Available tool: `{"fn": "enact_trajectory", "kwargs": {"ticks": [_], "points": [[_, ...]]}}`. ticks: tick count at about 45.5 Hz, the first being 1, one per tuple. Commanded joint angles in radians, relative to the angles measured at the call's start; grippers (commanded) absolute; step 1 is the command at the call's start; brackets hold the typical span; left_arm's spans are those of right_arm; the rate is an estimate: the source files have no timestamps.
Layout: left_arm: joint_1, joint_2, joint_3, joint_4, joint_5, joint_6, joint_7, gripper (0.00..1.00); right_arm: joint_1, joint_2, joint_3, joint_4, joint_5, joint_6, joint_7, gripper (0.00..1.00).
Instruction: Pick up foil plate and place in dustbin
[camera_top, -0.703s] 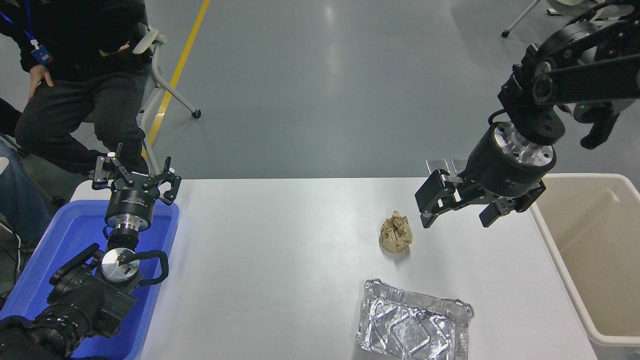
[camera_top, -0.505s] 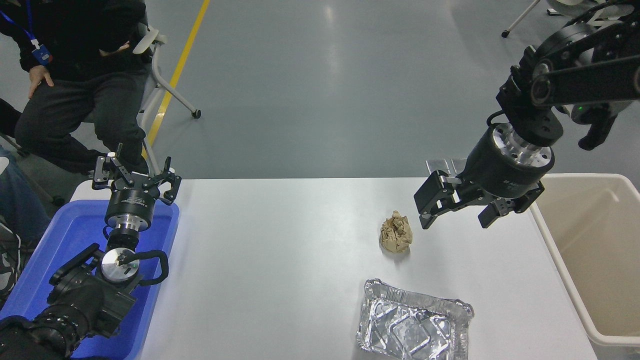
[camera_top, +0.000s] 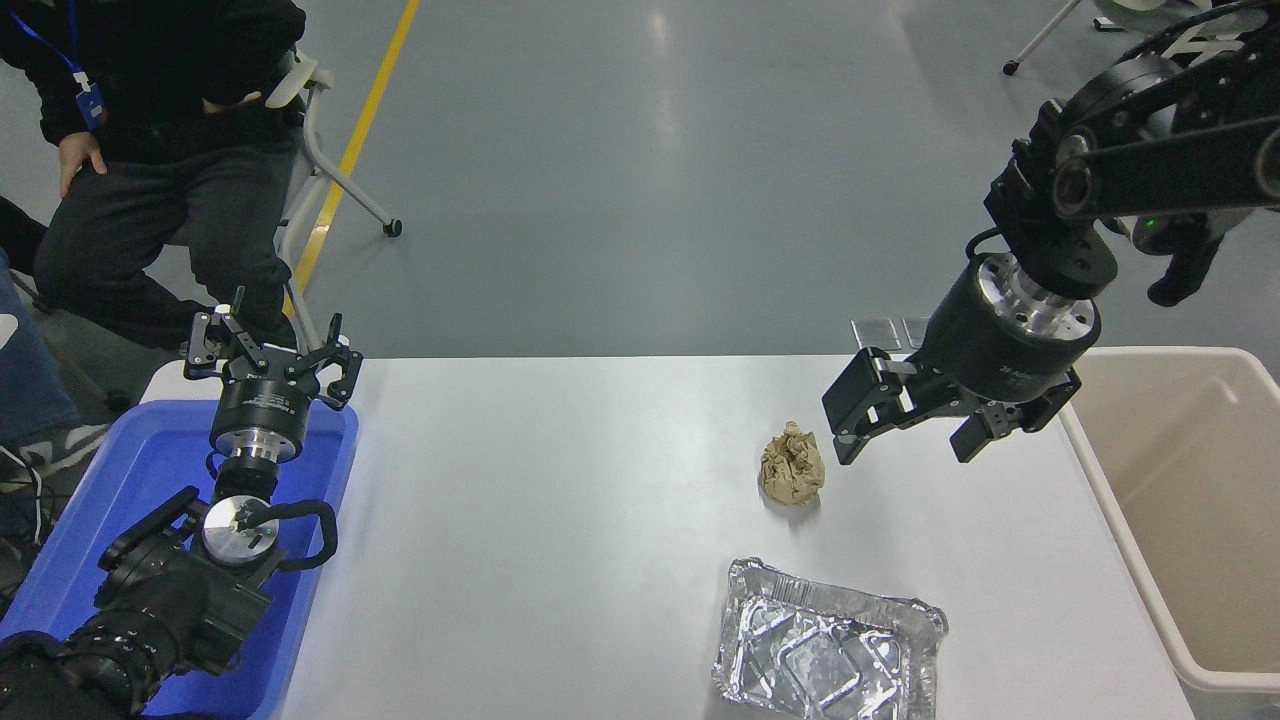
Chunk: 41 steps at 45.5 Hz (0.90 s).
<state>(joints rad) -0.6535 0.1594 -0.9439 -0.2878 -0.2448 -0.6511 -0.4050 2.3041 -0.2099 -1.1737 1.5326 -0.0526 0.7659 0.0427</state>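
Reaching stage: foil plate not yet grasped

Hanging above the white table (camera_top: 560, 520), the right gripper (camera_top: 905, 440) has its jaws spread wide and holds nothing, touching nothing. The crumpled paper ball (camera_top: 792, 465) lies just left of it. The foil plate (camera_top: 830, 645) sits nearer the camera than the ball, apart from it. The dustbin (camera_top: 1195, 500) stands right of the ball, off the table's edge. Next, I judge, the gripper must descend to the plate's rim. The left gripper (camera_top: 270, 352) is parked over the blue tray (camera_top: 150, 470), jaws apart.
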Motion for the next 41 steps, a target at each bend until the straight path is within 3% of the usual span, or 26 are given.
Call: {"fn": "enact_trajectory", "kwargs": {"ticks": [1, 10, 22, 41], "points": [[0.0, 0.0, 0.0, -0.001, 0.001, -0.001, 0.0, 0.99, -0.017, 0.004, 0.012, -0.002, -0.001, -0.007, 0.0, 1.0], [0.0, 0.0, 0.001, -0.001, -0.001, 0.001, 0.0, 0.99, -0.034, 0.0, 0.012, 0.0, -0.003, -0.017, 0.0, 1.0], [0.0, 0.0, 0.001, 0.001, -0.001, 0.001, 0.0, 0.99, -0.141, -0.011, 0.028, 0.0, -0.019, -0.143, 0.0, 1.0], [0.0, 0.0, 0.001, 0.001, 0.001, 0.001, 0.0, 0.99, -0.298, -0.252, 0.04, 0.004, -0.182, -0.171, 0.0, 1.0]]}}
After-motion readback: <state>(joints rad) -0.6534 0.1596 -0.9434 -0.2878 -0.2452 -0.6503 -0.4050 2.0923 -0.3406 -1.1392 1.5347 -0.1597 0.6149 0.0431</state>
